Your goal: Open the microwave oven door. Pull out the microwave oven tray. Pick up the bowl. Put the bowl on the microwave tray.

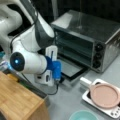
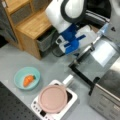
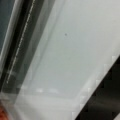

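In both front views the microwave oven [image 1: 100,32] [image 2: 107,100] stands with its door [image 1: 73,69] [image 2: 101,56] folded down flat and its shelves showing in one of them. My gripper [image 1: 60,80] [image 2: 75,54] hangs from the blue wrist at the door's outer handle edge, near the corner away from the knobs. The wrist view is filled by the door glass [image 3: 70,55] and its dark frame, with no fingers in it. I cannot pick out the microwave oven tray. The teal bowl [image 1: 83,115] [image 2: 26,78] sits on the table away from the gripper, with an orange carrot [image 2: 28,80] in it.
A pink disc [image 1: 105,95] [image 2: 52,98] lies on a white base [image 1: 111,112] [image 2: 72,100] between the bowl and the oven. A wooden cabinet [image 1: 17,100] [image 2: 32,25] stands behind the arm. The arm's white links [image 1: 27,60] hang over the table in front of the oven.
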